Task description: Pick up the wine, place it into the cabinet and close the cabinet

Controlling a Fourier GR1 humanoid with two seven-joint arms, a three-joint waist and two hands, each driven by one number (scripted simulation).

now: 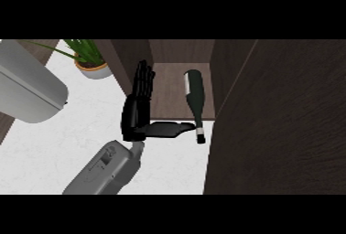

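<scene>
Fingers (pixel 143 84) of the black left hand (pixel 137 114) stand straight and together, pointing toward the back of the dark wooden cabinet (pixel 229 73), with the thumb spread wide to their right. They hold nothing. The right hand does not show.

Right of the fingers lies the dark green glass wine bottle (pixel 194 98), on its side. Its body rests on the brown shelf floor (pixel 169 91), and its neck juts out past the shelf's front edge over the white marbled counter (pixel 54 151). The thumb tip is just beside that neck; whether they touch cannot be told.

Lying flat keeps the bottle from toppling, but the overhanging neck may foul the door, so I judge a nudge deeper could come first. The flat hand looks suited to pushing.

Far right of the fingers, the dark wooden cabinet door (pixel 283 128) stands open, so closing is not yet done. Left of the fingertips sits a green potted plant (pixel 91 59), clear of the work.
</scene>
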